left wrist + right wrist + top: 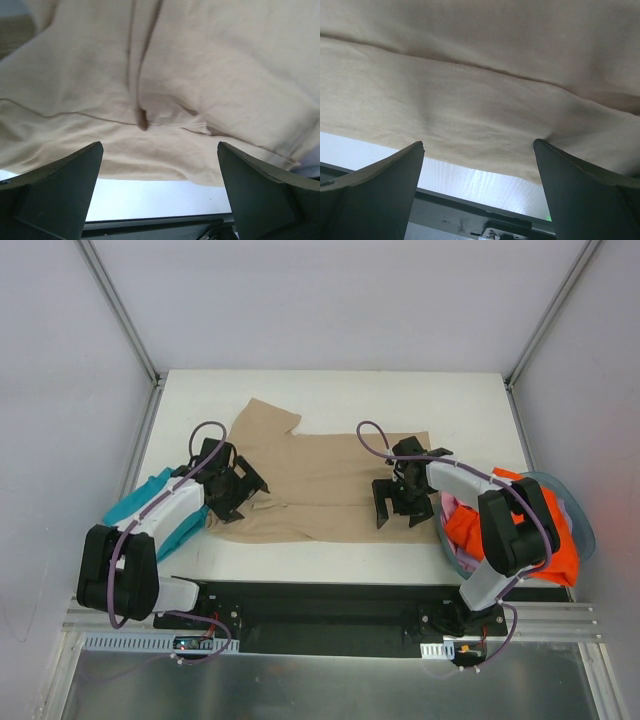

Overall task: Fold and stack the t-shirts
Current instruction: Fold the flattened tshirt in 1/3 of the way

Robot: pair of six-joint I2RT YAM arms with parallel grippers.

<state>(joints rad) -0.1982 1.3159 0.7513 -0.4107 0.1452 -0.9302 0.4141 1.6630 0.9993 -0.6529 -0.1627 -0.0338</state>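
Left gripper (240, 496), right gripper (400, 514) spread over tan t-shirt (320, 475); basket (586, 530) seemingly full, right.

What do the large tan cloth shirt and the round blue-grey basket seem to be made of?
The large tan cloth shirt: soft matte fabric, perhaps cotton knit; it lies in folds and creases with a stitched hem. The round blue-grey basket: a thin smooth rim, possibly plastic or stiff fabric; unclear.

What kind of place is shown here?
Probably a robotics lab test cell: a white table walled by plain panels on metal posts, with a left arm and right arm bolted to a rail.
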